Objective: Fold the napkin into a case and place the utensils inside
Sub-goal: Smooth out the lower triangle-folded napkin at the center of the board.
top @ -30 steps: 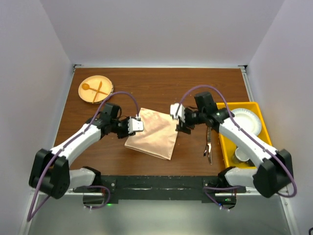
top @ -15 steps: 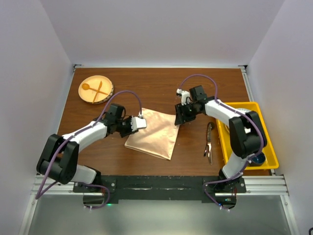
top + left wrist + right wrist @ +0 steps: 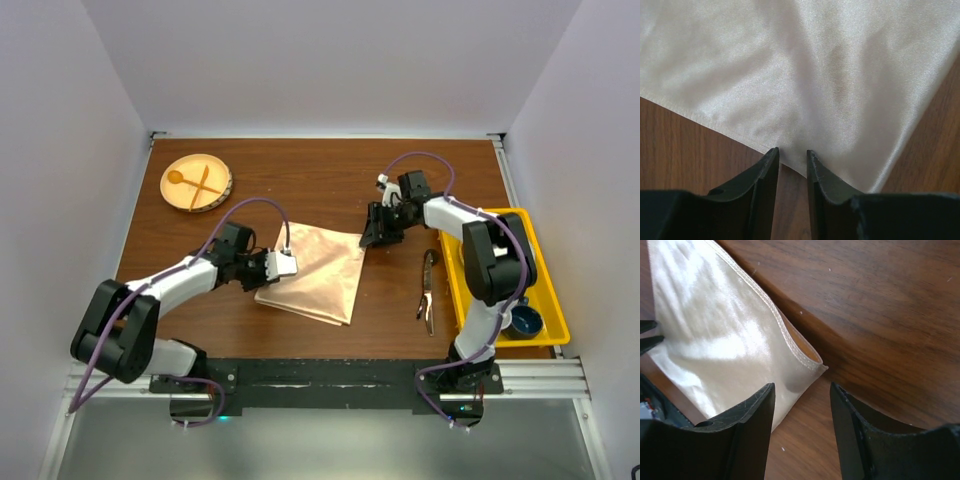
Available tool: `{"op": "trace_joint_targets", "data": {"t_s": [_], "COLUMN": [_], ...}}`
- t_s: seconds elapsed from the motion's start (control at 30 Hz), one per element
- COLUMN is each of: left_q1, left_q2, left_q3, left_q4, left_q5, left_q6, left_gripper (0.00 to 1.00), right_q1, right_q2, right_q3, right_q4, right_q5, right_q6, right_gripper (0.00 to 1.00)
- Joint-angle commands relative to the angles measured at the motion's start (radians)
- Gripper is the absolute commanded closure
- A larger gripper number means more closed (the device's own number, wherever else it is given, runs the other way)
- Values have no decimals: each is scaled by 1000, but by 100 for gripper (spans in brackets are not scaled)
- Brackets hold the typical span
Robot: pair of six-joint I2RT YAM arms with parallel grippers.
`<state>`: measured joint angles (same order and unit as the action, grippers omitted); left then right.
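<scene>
The peach-orange napkin [image 3: 312, 272] lies folded into a flat rectangle mid-table. Its left edge fills the left wrist view [image 3: 840, 75] and its right corner shows in the right wrist view [image 3: 715, 340]. My left gripper [image 3: 283, 264] sits low at that left edge, its jaws [image 3: 792, 152] narrowly apart with bare wood between them and their tips at the hem. My right gripper [image 3: 373, 233] stands open at the upper right corner [image 3: 801, 386], which lies just ahead of its tips, apart from them. The dark utensils [image 3: 428, 290] lie on the wood right of the napkin.
A yellow bin [image 3: 548, 300] stands at the right edge with a blue cup [image 3: 526, 322] inside. A round wooden plate [image 3: 196, 182] with a pale wooden spoon and fork sits at the back left. Grey walls close in the table on three sides.
Both grippers' jaws have narrowed. The right arm swung its elbow back towards the bin, its gripper staying at the napkin's upper right corner. The left gripper slid slightly nearer along the left edge.
</scene>
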<state>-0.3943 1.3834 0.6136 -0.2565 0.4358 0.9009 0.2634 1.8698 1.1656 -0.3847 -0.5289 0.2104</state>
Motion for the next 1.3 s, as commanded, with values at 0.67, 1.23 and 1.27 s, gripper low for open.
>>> {"op": "trace_joint_targets", "data": {"t_s": [0.67,1.23,1.27], "left_q1": [-147,-307,-317], "left_q2": [-47,14,23], "left_q3": [49,117,117], "left_q4": [-33,106,120], "left_q5": [63,-54,-61], "left_q6": [-3,-201,-206], "left_gripper": [61,57,57], "right_q1": [23,-16,-18], "right_q2": [305,8,-58], "right_q3": [327,229,188], "right_q4": [244,-91,-91], "right_q5": [-111,-152,-157], "right_q6": [181,84,98], "right_gripper": [100,63,62]}}
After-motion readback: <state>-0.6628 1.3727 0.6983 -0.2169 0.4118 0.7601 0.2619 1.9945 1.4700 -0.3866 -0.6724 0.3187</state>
